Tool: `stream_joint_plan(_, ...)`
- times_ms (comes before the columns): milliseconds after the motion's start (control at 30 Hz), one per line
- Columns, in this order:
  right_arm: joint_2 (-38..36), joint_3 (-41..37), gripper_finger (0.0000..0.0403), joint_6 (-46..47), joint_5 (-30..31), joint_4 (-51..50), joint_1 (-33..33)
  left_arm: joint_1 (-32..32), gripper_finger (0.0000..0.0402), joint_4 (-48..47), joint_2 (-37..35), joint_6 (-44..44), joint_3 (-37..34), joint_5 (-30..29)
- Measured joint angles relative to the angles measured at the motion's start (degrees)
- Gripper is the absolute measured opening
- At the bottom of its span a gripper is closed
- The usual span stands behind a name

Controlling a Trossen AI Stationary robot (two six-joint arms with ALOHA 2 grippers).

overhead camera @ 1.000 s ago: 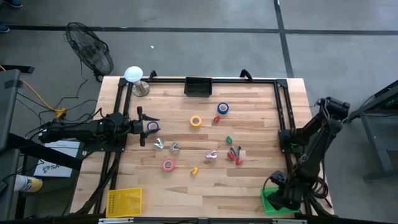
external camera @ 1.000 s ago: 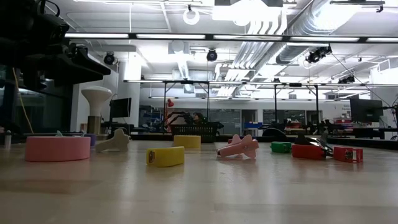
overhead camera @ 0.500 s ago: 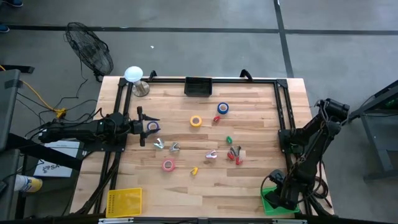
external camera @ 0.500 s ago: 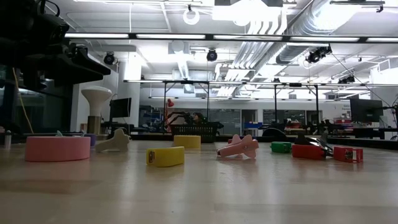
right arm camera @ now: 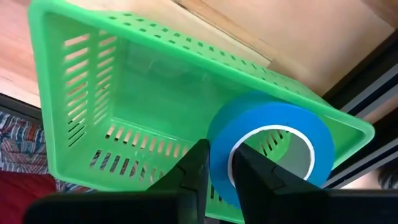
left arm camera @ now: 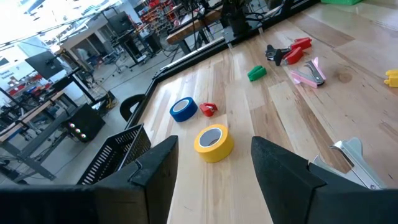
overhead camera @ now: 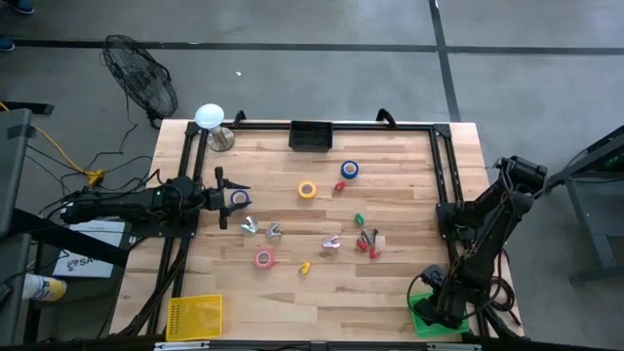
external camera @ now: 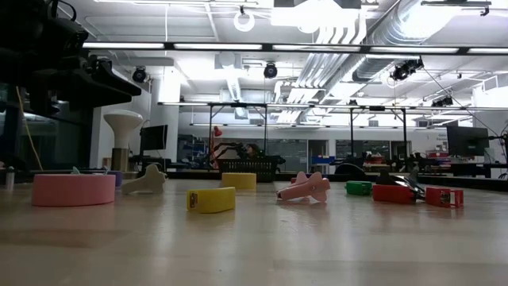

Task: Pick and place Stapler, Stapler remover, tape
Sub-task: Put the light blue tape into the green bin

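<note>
The right end effector (right arm camera: 219, 177) hovers over the green basket (right arm camera: 93, 74) at the desk's (overhead camera: 390, 283) near right corner — narrowly parted fingers pinch the wall of a blue tape roll (right arm camera: 273, 149), standing on edge, open centre facing the camera. The left end effector (overhead camera: 222, 198) waits half open, empty, beside the purplish-blue roll (overhead camera: 240, 198).

Partial dark lettering "SA" on white box (overhead camera: 76, 255) beside table's left edge, rest cut off. No other readable text, labels, numbers anywhere.
</note>
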Motion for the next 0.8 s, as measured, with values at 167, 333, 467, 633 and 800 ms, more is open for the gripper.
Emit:
stream_joint_plan(167,0.2,0.0,0.0065,0.0,0.1,-0.6,-0.1,0.0,0.0197,0.0,0.0,0.0,0.0,0.0)
stream_joint_plan(333,0.2,0.0,0.0066,0.1,0.2,-1.2,-0.1,0.0,0.0197,0.0,0.0,0.0,0.0,0.0)
stream_joint_plan(467,0.3,0.0,0.0066,0.0,0.0,-1.2,-0.1,0.0,0.0197,0.0,0.0,0.0,0.0,0.0)
stream_joint_plan(633,0.3,0.0,0.0067,-0.6,-0.7,-0.9,-0.1,0.0,0.0197,0.0,0.0,0.0,0.0,0.0)
stream_joint_plan(800,0.3,0.6,0.0067,-1.2,-0.9,-1.5,0.0,0.0,0.0197,0.0,0.0,0.0,0.0,0.0)
